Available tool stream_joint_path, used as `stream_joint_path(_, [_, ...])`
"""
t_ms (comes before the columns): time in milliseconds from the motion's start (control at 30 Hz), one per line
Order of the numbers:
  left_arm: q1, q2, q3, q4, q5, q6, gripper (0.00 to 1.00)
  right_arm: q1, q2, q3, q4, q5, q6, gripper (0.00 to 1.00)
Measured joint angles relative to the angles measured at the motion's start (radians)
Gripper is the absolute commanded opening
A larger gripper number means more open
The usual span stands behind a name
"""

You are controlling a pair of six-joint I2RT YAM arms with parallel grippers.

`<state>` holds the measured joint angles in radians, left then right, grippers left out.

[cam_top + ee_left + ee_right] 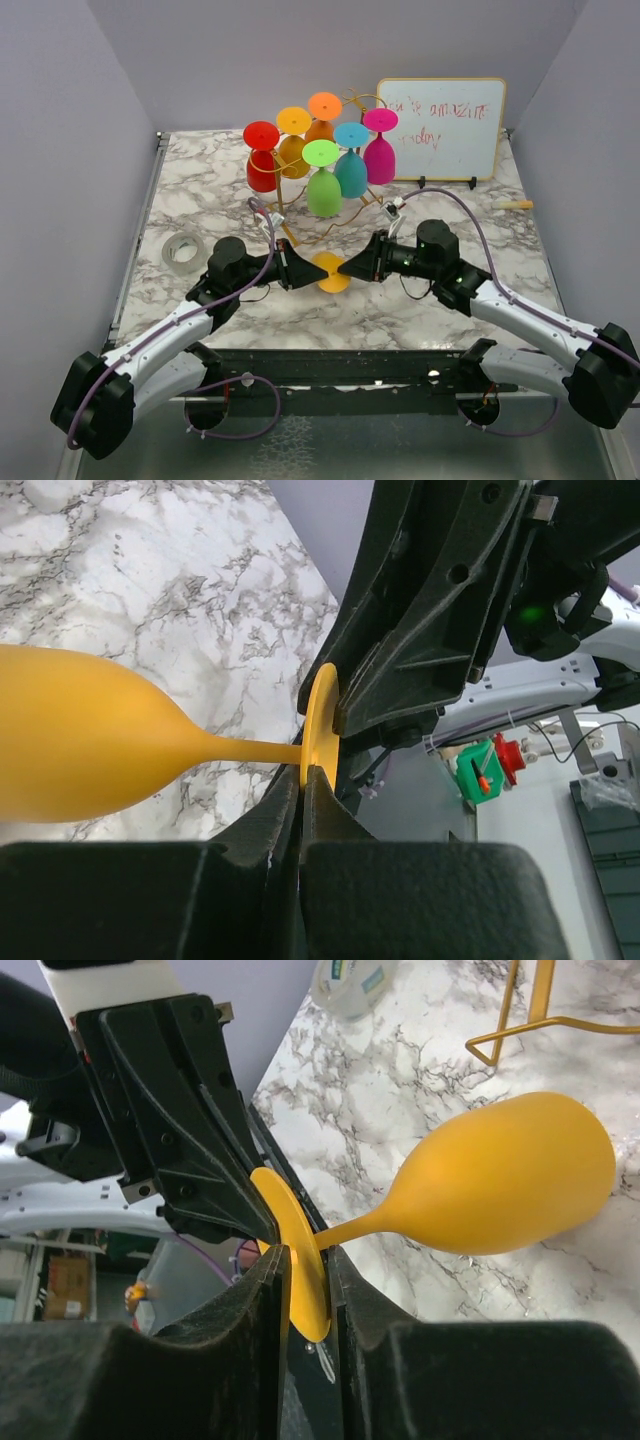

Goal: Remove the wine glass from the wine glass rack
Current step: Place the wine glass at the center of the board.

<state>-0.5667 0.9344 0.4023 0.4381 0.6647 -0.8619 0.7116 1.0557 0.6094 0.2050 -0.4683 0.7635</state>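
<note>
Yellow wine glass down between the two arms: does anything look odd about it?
Yes. The yellow wine glass is upside down, not upright, with its round foot sitting edge-on inside both the left arm's fingers and the right arm's fingers at once.

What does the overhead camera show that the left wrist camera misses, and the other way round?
Only overhead: the wine glass rack with six coloured glasses hanging on it, a whiteboard and a tape roll. Only left wrist: a close look at the left gripper, its jaws shut on the foot of the yellow wine glass. Both: that glass, the right gripper at the same foot, and the marble table.
</note>
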Motion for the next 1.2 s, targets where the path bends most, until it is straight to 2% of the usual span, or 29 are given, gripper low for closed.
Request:
stream_joint_path(233, [-0.005,-0.012,0.018,0.002,0.011,0.010,0.00,0.002,0.002,0.041,-0.033,-0.106,-0.093,0.43])
stream_joint_path(700, [-0.005,-0.034,0.059,0.002,0.077,0.021,0.00,0.003,-0.028,0.051,-0.040,-0.233,-0.152,0.45])
stream_joint_path(800, [-0.005,-0.035,0.061,0.002,0.092,0.027,0.00,0.003,-0.030,0.051,-0.037,-0.252,-0.153,0.38])
stream_joint_path(933, [-0.005,-0.035,0.062,0.002,0.108,0.028,0.00,-0.017,-0.037,0.051,-0.037,-0.256,-0.155,0.15])
stream_joint_path(1033, [-0.005,-0.035,0.069,0.006,0.119,0.030,0.00,-0.078,-0.045,0.045,-0.010,-0.300,-0.142,0.04])
stream_joint_path(1100, [-0.005,-0.035,0.077,0.005,0.122,0.030,0.00,-0.109,-0.049,0.036,0.035,-0.349,-0.122,0.01])
stream_joint_path(1200, [-0.009,-0.035,0.092,0.009,0.141,0.032,0.10,-0.121,-0.048,0.034,0.073,-0.407,-0.106,0.00])
